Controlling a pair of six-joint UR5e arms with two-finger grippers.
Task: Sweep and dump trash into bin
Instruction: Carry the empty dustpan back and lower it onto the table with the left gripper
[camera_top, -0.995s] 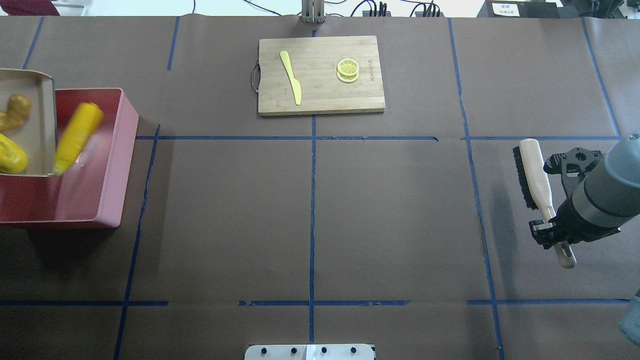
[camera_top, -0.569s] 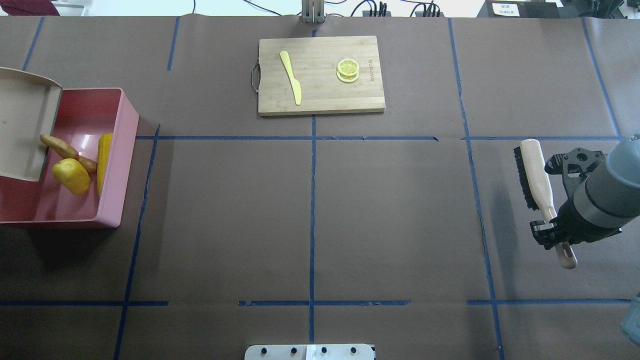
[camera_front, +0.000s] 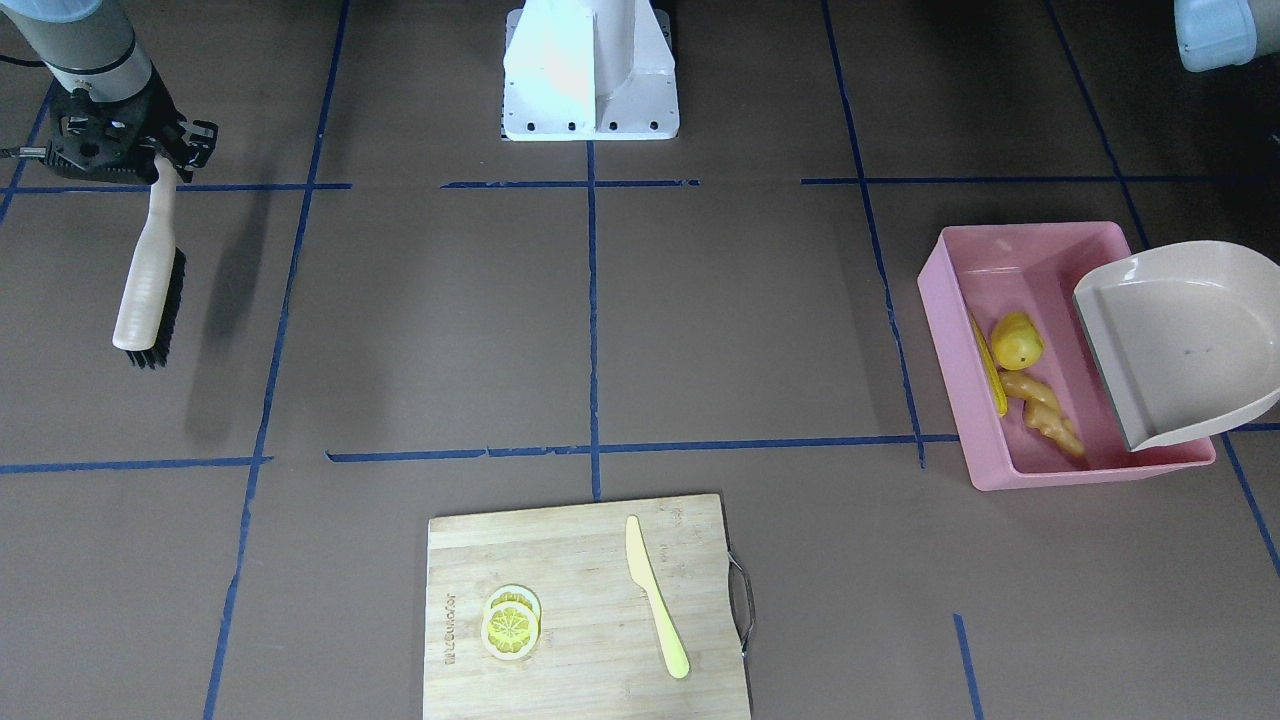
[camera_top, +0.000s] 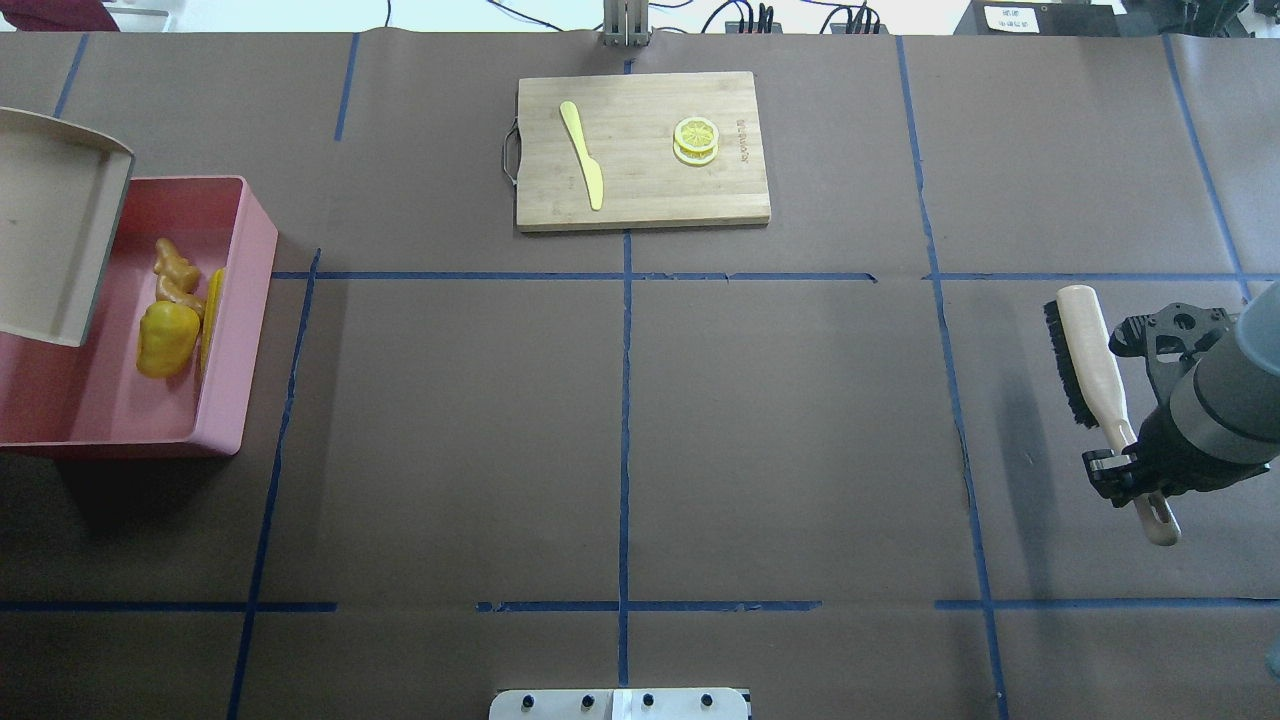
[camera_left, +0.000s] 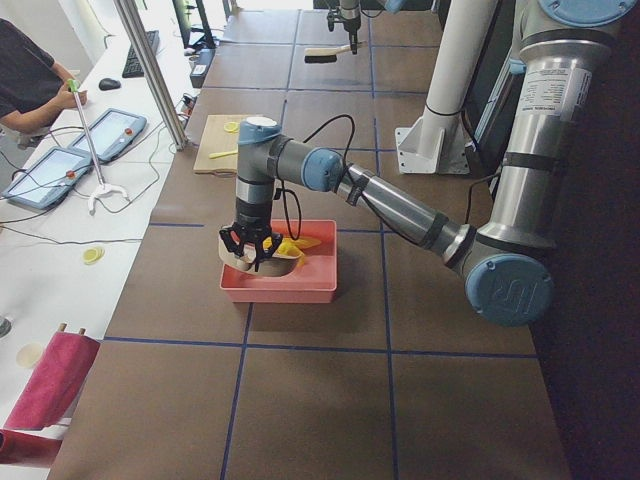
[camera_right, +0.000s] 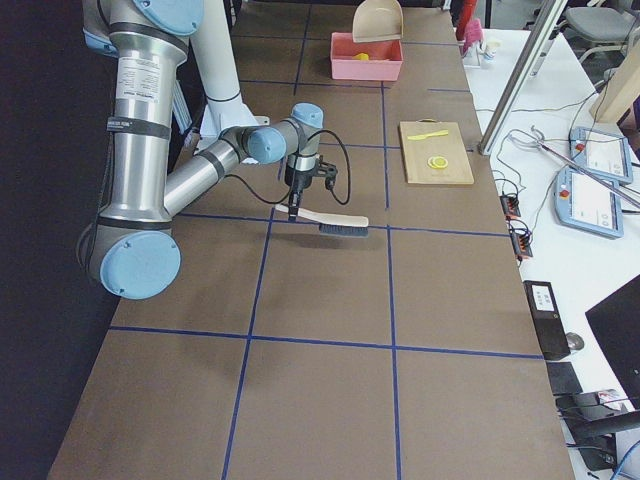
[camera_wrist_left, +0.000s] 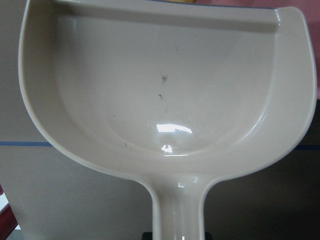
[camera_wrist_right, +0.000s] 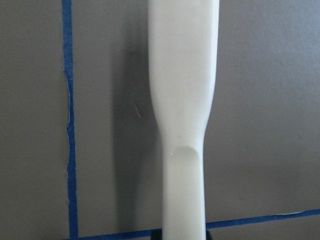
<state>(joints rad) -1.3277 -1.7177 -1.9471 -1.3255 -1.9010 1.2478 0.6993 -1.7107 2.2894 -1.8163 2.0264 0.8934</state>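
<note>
As seen from overhead, surface: table (camera_top: 800, 420) under brown paper, gridded with blue tape.
Room: operators' bench with tablets (camera_left: 50, 170) beyond the 12 o'clock edge; a person (camera_left: 25, 80) sits there.
Bin (camera_top: 256, 300): at 9 o'clock, upright on the table.
Trash: all in the bin; ginger (camera_top: 172, 270) towards 12, potato (camera_top: 167, 340) touching it towards 6, corn (camera_top: 212, 310) against the 3 o'clock wall.
Left gripper (camera_left: 251, 254): fingers clamped on the dustpan (camera_top: 50, 230) handle; pan tilted over the bin's 9 o'clock side.
Right gripper (camera_top: 1126, 470): at 3 o'clock, fingers tight on the brush (camera_top: 1086, 350) handle; bristles face 9.
Board (camera_top: 640, 190): at 12 o'clock, carrying the knife (camera_top: 582, 155) and lemon slices (camera_top: 695, 140).
Hidden: overhead cuts off the dustpan's handle and the left arm; corn shows only as a thin edge; left fingers are mere dark slivers in the wrist view.
</note>
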